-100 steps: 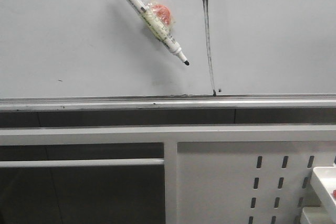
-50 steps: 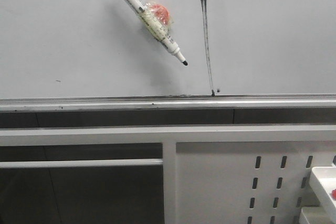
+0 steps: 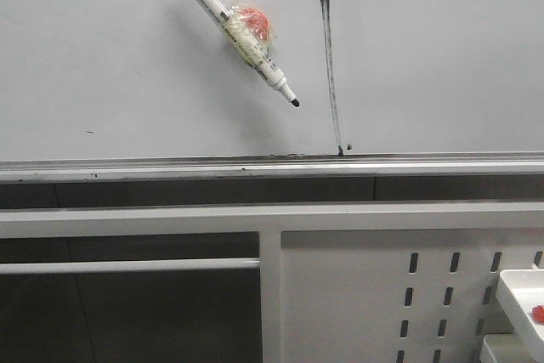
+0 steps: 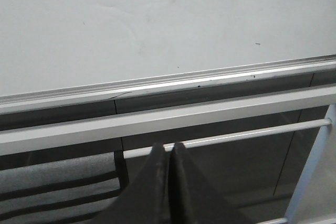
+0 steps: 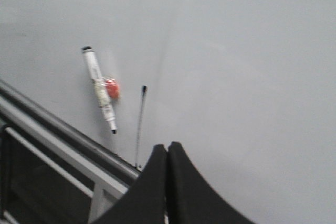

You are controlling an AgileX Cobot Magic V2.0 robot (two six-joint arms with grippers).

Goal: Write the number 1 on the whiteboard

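Note:
The whiteboard [image 3: 442,65] fills the upper front view, with its silver rail [image 3: 170,167] along the lower edge. The number 1 [image 3: 331,74] is a thin black stroke with a blob at the top, reaching down to the rail. A white marker [image 3: 234,31] with an orange magnet sticks tilted on the board to the left of the stroke, tip down. Both show in the right wrist view: the stroke [image 5: 139,124] and the marker [image 5: 100,90]. My right gripper [image 5: 167,146] is shut and empty, away from the board. My left gripper [image 4: 167,146] is shut and empty, below the rail [image 4: 157,82].
A white metal panel with slots [image 3: 408,295] and white frame bars [image 3: 127,218] stand below the board. A white tray [image 3: 523,303] with a small red thing is at the lower right. A tiny black speck [image 3: 88,133] marks the board at the left.
The whole front view has shifted slightly: marker, stroke and panel sit a little further left in the picture. The marker stays stuck on the board.

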